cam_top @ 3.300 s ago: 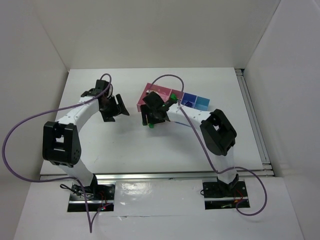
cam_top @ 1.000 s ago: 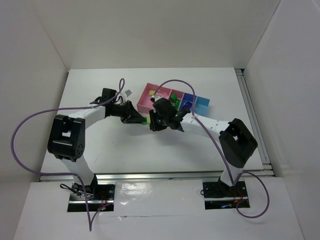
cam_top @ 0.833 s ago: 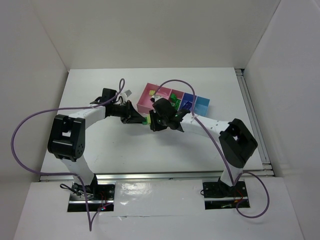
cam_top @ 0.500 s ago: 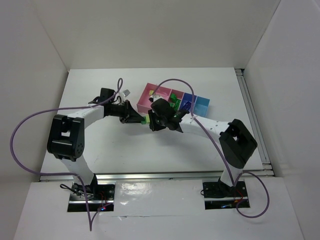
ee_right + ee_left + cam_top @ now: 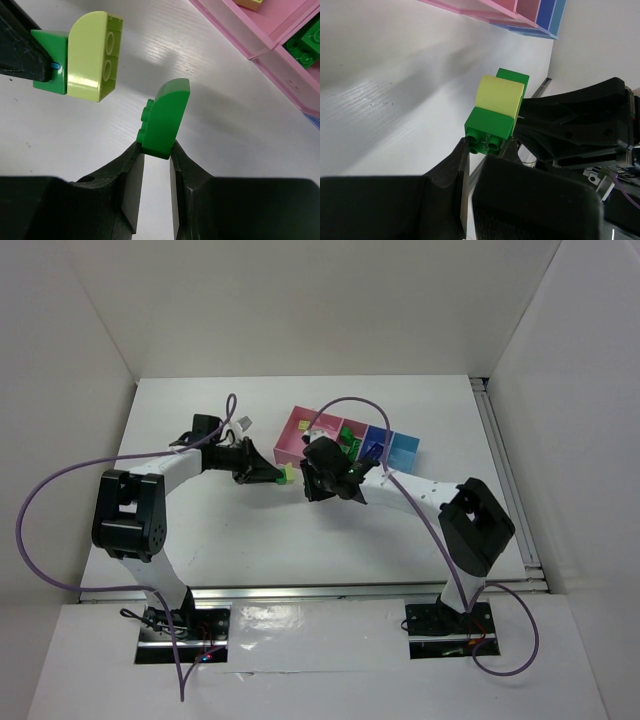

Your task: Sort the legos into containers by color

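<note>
- Gripping a small stack, the left gripper (image 5: pixel 479 150) has its jaws drawn nearly together on a green brick (image 5: pixel 487 125), pinched at its studded end.
- A lime brick (image 5: pixel 500 95) with one rounded edge is stuck to the far face of that green brick, so both hang off the table (image 5: pixel 250 530).
- The right gripper (image 5: pixel 155 146) has its jaws closed tight on a curved green brick (image 5: pixel 165 120), held upright by its lower end with the studs facing left.
- In the right wrist view, the curved green brick sits just right of the lime brick, with a narrow gap of bare table between them.
- In the top view, the two grippers meet tip to tip at mid-table, just near and left of the bins (image 5: pixel 300 430).
- The bins stand in a joined row toward the far side: pink on the left, then magenta, blue and light blue to the right.
- The pink bin holds a lime piece (image 5: pixel 250 4), cut off by the frame edge.
- The bin beside it holds green bricks (image 5: pixel 310 45).
- A small pale part of the left arm shows left of the bins, near the arm's cable; its shape is too small to tell.
</note>
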`<control>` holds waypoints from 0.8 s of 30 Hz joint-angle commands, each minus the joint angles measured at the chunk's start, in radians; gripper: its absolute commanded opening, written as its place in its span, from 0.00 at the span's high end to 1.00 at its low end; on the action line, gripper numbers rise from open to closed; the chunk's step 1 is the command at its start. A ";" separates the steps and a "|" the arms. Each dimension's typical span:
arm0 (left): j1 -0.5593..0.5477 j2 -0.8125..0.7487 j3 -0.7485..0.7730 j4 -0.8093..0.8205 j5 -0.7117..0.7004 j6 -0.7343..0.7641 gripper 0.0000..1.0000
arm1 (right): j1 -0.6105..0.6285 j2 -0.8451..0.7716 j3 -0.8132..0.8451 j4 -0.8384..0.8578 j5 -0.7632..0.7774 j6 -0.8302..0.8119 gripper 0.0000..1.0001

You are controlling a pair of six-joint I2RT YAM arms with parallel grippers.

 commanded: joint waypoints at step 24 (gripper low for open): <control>0.002 -0.012 0.086 -0.085 -0.021 0.038 1.00 | -0.328 0.194 0.367 -0.114 0.022 -0.051 0.48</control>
